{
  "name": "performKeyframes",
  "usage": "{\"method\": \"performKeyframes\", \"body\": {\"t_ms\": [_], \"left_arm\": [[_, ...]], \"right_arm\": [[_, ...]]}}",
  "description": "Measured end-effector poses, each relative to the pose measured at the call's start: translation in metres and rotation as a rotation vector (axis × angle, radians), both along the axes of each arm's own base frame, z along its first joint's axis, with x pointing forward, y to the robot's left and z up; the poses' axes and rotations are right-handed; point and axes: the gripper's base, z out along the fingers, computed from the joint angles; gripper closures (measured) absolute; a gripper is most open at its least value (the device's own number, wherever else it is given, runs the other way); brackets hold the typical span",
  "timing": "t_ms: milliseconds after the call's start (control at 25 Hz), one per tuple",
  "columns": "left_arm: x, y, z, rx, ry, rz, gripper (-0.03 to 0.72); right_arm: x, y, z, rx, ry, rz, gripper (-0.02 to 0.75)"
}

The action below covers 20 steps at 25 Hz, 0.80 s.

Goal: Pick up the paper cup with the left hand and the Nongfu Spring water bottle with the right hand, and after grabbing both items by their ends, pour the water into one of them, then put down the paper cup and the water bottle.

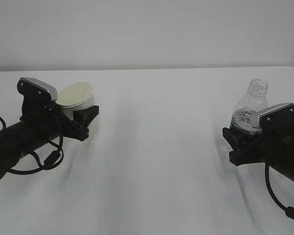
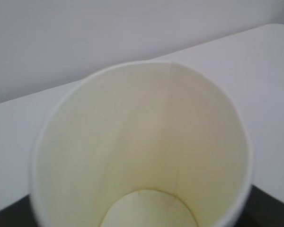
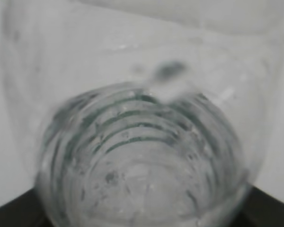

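White, matte and faintly creased, the tabletop [image 1: 152, 161] fills the exterior view beneath a plain pale wall [image 1: 147, 29]. At about 9 o'clock in that view lies the left hand [image 1: 83, 117], a black cylindrical arm with a grey rectangular plate and looping black cables; its jaws stand partly spread and pinch the paper cup [image 1: 76, 98] near its base. The cup is small, white, tapering, with a rolled rim; it tilts so that its mouth faces up and toward the camera. In the left wrist view the cup [image 2: 142, 146] fills the frame: smooth cream-yellow interior, one vertical seam, a round flat bottom at 6 o'clock, and dark jaw edges in both lower corners.

At about 3 o'clock in the exterior view is the right hand [image 1: 240, 139], a black forked arm with a silver-grey plate and a trailing cable. Its jaws, likewise partly spread, pinch the lower body of the Nongfu Spring water bottle [image 1: 252, 105], clear ribbed plastic standing roughly upright, uncapped neck at 12 o'clock. The right wrist view looks down through the bottle [image 3: 142, 156]: concentric ribs with greenish tint and clear water [image 3: 132, 184] speckled with small bubbles.
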Motion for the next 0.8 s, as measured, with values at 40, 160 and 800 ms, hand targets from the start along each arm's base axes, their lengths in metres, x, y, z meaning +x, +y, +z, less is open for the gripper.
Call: {"method": "performKeyframes", "body": {"t_ms": [40, 160, 800], "left_arm": [[-0.002, -0.002, 0.000, -0.007, 0.008, -0.028, 0.216], [-0.007, -0.009, -0.001, -0.013, 0.027, -0.121, 0.216], [-0.034, -0.030, -0.007, 0.034, 0.077, -0.494, 0.216]], "right_arm": [[0.000, 0.000, 0.000, 0.000, 0.000, 0.002, 0.262], [-0.001, 0.002, 0.000, -0.003, 0.000, 0.023, 0.262], [-0.005, 0.013, 0.000, -0.020, -0.002, 0.167, 0.262]]}}
